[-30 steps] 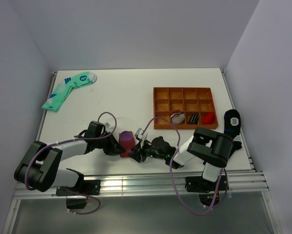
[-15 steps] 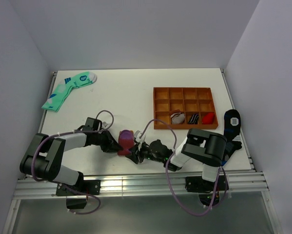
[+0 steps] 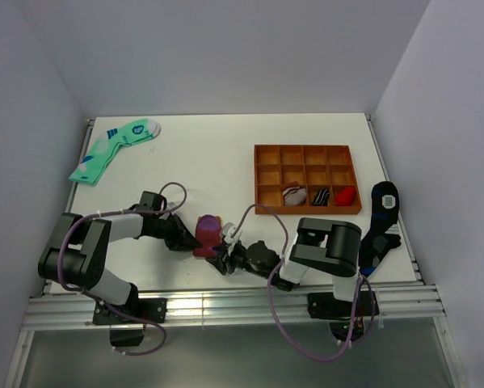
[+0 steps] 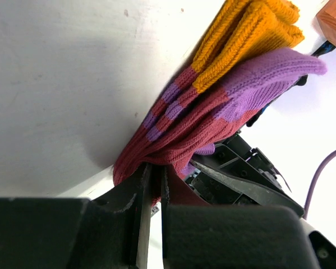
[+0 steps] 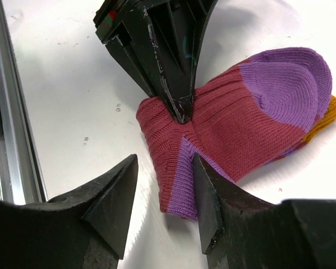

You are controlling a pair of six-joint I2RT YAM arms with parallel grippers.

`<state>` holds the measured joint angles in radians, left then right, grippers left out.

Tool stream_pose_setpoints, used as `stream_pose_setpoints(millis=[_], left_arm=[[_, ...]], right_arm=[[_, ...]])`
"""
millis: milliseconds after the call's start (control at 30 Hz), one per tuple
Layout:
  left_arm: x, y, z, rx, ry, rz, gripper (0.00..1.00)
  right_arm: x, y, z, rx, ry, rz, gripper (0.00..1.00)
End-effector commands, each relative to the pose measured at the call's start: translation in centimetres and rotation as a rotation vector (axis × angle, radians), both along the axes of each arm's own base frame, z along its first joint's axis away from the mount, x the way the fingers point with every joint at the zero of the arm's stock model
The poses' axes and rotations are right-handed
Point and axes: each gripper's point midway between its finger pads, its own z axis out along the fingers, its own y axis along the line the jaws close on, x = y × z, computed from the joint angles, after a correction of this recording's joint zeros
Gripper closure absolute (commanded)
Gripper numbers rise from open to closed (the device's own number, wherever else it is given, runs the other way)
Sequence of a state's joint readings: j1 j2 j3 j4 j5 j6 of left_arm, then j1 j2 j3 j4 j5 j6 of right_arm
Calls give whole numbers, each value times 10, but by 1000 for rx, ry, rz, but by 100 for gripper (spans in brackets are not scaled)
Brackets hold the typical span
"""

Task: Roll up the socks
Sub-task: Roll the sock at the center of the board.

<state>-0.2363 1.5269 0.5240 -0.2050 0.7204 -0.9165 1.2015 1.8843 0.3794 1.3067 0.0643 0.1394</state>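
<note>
The socks (image 3: 207, 233) lie bunched near the table's front edge, maroon with purple toe and orange cuff. My left gripper (image 3: 190, 240) comes in from the left and is shut on the maroon fold; in the left wrist view (image 4: 155, 171) the fabric (image 4: 201, 112) sits pinched between the fingers. My right gripper (image 3: 226, 259) is open just right of the socks. In the right wrist view (image 5: 165, 158) its fingers straddle the near end of the folded socks (image 5: 240, 123), with the right finger (image 5: 212, 196) against the purple edge. The left gripper's tips (image 5: 179, 106) bite the fold there.
An orange compartment tray (image 3: 306, 179) with rolled socks in its front row stands behind and to the right. Mint-green socks (image 3: 112, 149) lie at the far left. A black sock with blue patches (image 3: 380, 217) lies at the right edge. The metal front rail (image 5: 10, 112) is close by.
My right gripper has stayed close to the socks. My left forearm has swung back while still holding the fold. The socks have shifted slightly left.
</note>
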Motion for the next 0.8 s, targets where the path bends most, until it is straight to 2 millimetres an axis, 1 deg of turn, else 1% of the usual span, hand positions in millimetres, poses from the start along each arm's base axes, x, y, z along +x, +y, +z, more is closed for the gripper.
stream_pose_setpoints(millis=[0, 67, 267, 367, 467, 500, 533, 600, 633, 667, 767], left_arm=[[8, 14, -15, 86, -17, 16, 100], [9, 13, -14, 79, -12, 16, 100], [11, 15, -11, 98, -6, 1, 100], [12, 17, -9, 104, -10, 0, 100], [11, 17, -8, 105, -6, -1, 100], [11, 17, -8, 106, -7, -2, 100], [11, 17, -8, 106, -9, -5, 100], [11, 17, -7, 102, -9, -6, 100], [12, 16, -6, 98, -12, -8, 100], [11, 16, -6, 99, -4, -10, 100], [13, 15, -3, 93, -8, -14, 100]], right_arm=[[-10, -49, -72, -274, 43, -65, 48], [-9, -53, -74, -289, 14, -91, 48], [-12, -54, -85, -367, -26, -106, 48], [-14, -51, -89, -410, -39, -107, 48], [-11, -48, -91, -465, -57, -119, 49], [-8, -43, -88, -468, -68, -132, 50], [-8, -46, -90, -499, -74, -134, 50], [-7, -41, -85, -506, -95, -139, 50], [-7, -44, -87, -534, -99, -138, 50], [-6, -40, -85, -536, -106, -137, 50], [-4, -44, -86, -577, -123, -147, 50]])
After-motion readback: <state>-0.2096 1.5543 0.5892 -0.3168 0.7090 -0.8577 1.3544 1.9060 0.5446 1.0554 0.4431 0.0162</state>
